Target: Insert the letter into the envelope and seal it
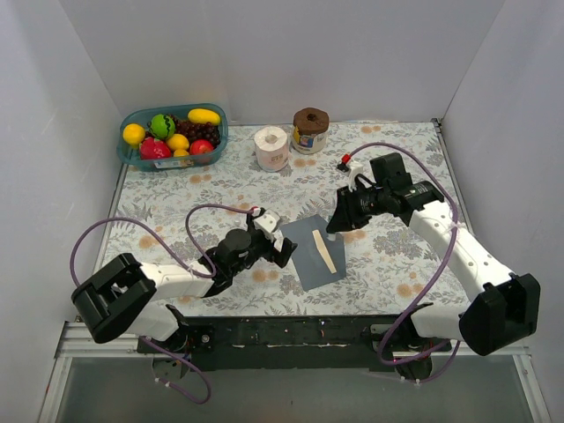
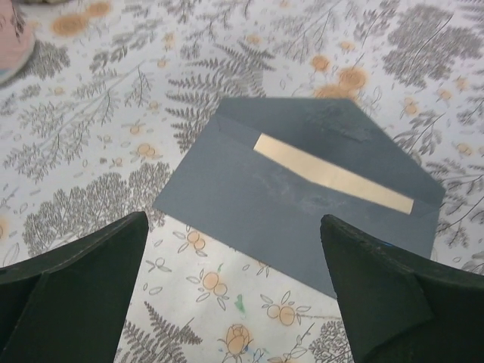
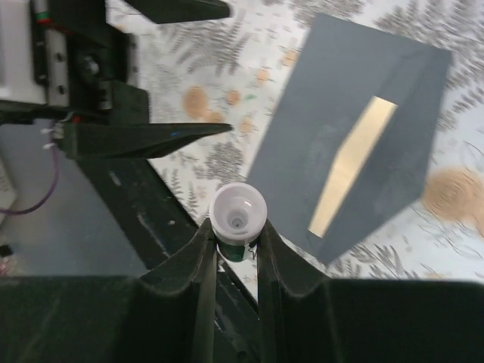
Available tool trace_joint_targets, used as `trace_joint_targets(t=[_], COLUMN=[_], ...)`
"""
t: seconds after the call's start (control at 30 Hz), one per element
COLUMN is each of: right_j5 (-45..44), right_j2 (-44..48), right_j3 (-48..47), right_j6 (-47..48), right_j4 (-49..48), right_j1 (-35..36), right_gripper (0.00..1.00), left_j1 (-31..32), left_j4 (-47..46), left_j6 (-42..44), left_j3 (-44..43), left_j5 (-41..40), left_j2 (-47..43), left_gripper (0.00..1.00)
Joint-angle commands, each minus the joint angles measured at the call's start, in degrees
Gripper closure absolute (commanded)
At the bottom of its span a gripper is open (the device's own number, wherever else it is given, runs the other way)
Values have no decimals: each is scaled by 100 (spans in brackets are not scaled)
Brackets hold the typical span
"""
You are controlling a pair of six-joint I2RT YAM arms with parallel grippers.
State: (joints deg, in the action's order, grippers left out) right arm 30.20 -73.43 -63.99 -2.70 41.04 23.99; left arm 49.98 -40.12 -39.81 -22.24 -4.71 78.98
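The dark grey envelope (image 1: 310, 257) lies flat on the flowered table between the arms, flap open. A narrow strip of the cream-tan letter (image 1: 327, 250) shows at its mouth; the rest is hidden inside. The left wrist view shows the envelope (image 2: 249, 200) and the letter strip (image 2: 333, 175) just ahead. My left gripper (image 1: 284, 246) is open and empty, low at the envelope's left edge (image 2: 234, 291). My right gripper (image 1: 338, 220) hovers above the envelope's far right part, shut on a small white-topped green tube (image 3: 237, 213). Below it lie the envelope (image 3: 333, 113) and letter strip (image 3: 352, 162).
A blue basket of toy fruit (image 1: 214, 141) stands at the back left. A toilet roll (image 1: 271, 147) and a brown-lidded jar (image 1: 310, 129) stand at the back middle. The black rail (image 1: 291, 330) runs along the table's near edge. White walls close in three sides.
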Motion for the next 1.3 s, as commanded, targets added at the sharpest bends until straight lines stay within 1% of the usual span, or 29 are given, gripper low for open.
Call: trace_joint_targets(t=[0.0, 0.07, 0.2, 0.33, 0.37, 0.53, 0.7, 0.9, 1.0, 1.1, 1.27], right_j5=[2127, 2437, 2763, 2869, 2921, 3150, 3317, 3484, 3581, 3467, 3537], right_j2=[171, 258, 461, 654, 733, 909, 988, 1102, 1120, 1146, 1173], right_j3=[289, 456, 755, 870, 896, 1063, 1099, 1178, 1187, 1213, 1283], right_j6=[-20, -248, -407, -328, -328, -319, -406, -706, -671, -627, -671], right_j4=[-771, -1209, -1607, -1730, -1783, -2108, -2258, -2662, -2610, -2539, -2636], right_j1=[-26, -26, -26, -26, -34, -26, -26, -17, 1, 27, 106], right_gripper=[99, 99, 99, 99, 99, 99, 99, 99, 99, 99, 99], left_j1=[-58, -58, -58, -58, -49, -49, -41, 65, 74, 74, 74], left_j4=[-461, -558, -418, -286, -277, -312, -84, 189, 224, 268, 355], left_j6=[79, 79, 70, 53, 35, -35, -71, 61, 79, 70, 105], left_j3=[53, 36, -158, -272, -290, -220, -342, -597, -667, -703, -764], left_j5=[312, 392, 462, 462, 662, 1050, 1262, 1157, 1113, 1025, 981], left_j2=[-427, -559, -752, -945, -1050, -1376, -1499, -1368, -1377, -1447, -1482], left_gripper=[3, 3, 4, 4, 5, 5, 6, 7, 7, 7, 7])
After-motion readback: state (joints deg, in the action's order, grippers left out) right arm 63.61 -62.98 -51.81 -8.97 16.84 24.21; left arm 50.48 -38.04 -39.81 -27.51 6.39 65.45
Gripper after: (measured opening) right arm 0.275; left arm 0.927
